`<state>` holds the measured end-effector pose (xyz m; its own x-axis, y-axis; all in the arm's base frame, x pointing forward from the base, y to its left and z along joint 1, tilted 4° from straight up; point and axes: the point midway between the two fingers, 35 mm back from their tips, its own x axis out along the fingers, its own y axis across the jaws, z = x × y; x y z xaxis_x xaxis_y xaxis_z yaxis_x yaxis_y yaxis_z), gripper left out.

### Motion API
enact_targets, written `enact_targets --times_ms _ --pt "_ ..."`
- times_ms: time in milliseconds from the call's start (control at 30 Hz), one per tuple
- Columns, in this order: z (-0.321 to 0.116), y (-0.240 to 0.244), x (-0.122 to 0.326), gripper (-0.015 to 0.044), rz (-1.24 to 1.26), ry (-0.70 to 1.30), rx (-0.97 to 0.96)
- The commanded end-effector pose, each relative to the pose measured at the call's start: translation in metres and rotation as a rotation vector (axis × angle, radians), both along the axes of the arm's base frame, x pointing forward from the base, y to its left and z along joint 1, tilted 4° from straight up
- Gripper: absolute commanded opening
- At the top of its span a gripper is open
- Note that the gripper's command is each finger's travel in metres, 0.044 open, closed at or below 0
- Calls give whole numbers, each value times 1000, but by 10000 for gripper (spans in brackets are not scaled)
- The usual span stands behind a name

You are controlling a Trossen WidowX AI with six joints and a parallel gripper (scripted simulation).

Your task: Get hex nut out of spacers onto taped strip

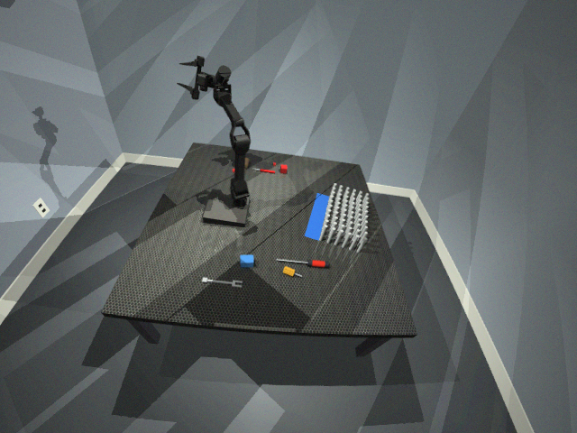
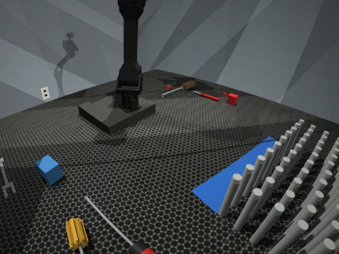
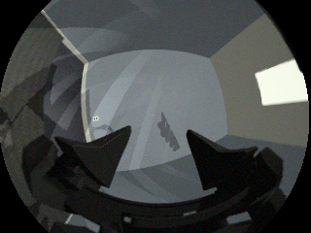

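Upright grey spacers (image 1: 334,187) (image 2: 230,195) stand in rows at the table's right side. The blue taped strip (image 1: 315,217) (image 2: 216,191) lies bare along their arm-facing side. The nut cannot be made out for certain; a faint pale speck shows low between spacers in the exterior view. A tool with a brown handle (image 2: 188,85) and a thin rod with a bent tip lies behind the arm, partly hidden in the top view. My gripper (image 1: 179,74) (image 3: 159,131) is open and empty, high above the table and facing the wall, far from tools and spacers.
Also on the table are a red-and-black screwdriver (image 1: 318,263) (image 2: 148,251), a yellow-handled tool (image 1: 288,271) (image 2: 77,232), a forked metal tool (image 1: 218,281), a blue block (image 1: 246,261) (image 2: 50,169), a thin red tool (image 1: 267,170) (image 2: 209,96) and a red cube (image 1: 283,169) (image 2: 232,99) near smaller red cubes.
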<state>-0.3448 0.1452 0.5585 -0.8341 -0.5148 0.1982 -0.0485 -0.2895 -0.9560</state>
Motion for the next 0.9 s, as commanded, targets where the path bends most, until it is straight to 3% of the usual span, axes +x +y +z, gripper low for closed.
enact_targets --times_ms 0,133,400,633,867 --pt "0 1 0 426 -4 0 -1" --pt "-4 27 7 440 -91 1 -36" --pt "-26 126 52 440 -436 13 -191" --pt "-55 208 121 440 -761 49 -367" --pt "-84 259 213 440 -1074 113 -498"
